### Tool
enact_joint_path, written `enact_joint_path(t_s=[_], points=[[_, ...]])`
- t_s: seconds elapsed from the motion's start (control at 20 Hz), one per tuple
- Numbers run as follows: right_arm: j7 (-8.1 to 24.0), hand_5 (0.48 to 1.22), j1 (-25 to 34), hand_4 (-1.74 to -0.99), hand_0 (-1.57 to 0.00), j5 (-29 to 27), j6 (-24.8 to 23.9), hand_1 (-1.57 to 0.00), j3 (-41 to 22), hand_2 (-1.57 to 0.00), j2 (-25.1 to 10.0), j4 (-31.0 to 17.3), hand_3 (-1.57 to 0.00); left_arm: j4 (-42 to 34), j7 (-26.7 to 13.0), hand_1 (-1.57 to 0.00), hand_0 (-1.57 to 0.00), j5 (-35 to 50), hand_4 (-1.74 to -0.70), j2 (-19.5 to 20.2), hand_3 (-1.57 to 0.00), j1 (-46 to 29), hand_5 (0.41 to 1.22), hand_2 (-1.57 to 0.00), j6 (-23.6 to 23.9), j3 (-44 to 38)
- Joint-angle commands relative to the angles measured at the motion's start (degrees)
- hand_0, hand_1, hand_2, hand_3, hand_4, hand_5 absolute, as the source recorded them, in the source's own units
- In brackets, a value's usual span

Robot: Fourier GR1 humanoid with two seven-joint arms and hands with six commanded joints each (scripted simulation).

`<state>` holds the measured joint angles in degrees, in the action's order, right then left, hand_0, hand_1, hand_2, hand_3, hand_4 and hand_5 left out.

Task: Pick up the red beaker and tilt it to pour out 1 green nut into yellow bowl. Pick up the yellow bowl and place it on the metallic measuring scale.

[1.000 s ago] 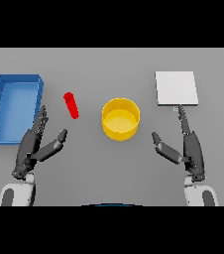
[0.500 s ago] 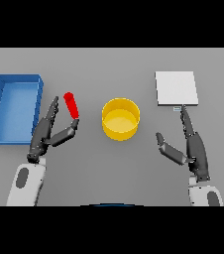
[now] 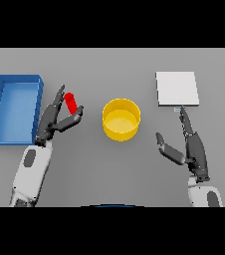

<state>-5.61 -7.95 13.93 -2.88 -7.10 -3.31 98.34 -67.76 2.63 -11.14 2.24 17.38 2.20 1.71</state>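
Light falls evenly and fairly bright over the grey tabletop (image 3: pixel 109 174), with no clear direction and no hot spots. Shadows are faint: only a soft, slightly darker patch hugs the base of the yellow bowl (image 3: pixel 121 119), and nearly none shows to the left of the bowl under the blue tray (image 3: pixel 14 108). The white scale (image 3: pixel 177 88), up and right of the bowl, reads flat and pale without glare. Edges everywhere look a little soft; the dark fingers of each robot hand blur into one mass. No bending shows toward the borders
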Motion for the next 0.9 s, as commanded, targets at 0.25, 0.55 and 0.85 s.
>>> enact_joint_path(t_s=[0.25,0.55,0.85], points=[[0.2,0.642,-0.7,-1.269,0.0,-0.5,0.1,0.0,0.2,0.0,-0.1,1.4,0.0,6.9,1.2,0.0,0.0,-0.6,-1.29,-0.5,0.0,5.6,0.683,0.0,0.8,-1.0],[1.3,0.64,0.1,-1.264,0.0,0.0,-0.4,0.0,0.6,0.0,-0.4,0.9,0.0,11.8,3.9,0.0,0.0,0.7,-1.33,-1.0,0.0,9.1,0.695,0.0,-0.1,-2.5],[0.9,0.645,-0.4,-1.257,0.0,0.2,-0.7,0.0,0.6,0.0,-0.4,1.6,0.0,15.6,5.7,-0.48,-0.44,3.1,-1.45,-3.1,-0.55,11.5,0.871,-0.52,2.9,-5.9]])
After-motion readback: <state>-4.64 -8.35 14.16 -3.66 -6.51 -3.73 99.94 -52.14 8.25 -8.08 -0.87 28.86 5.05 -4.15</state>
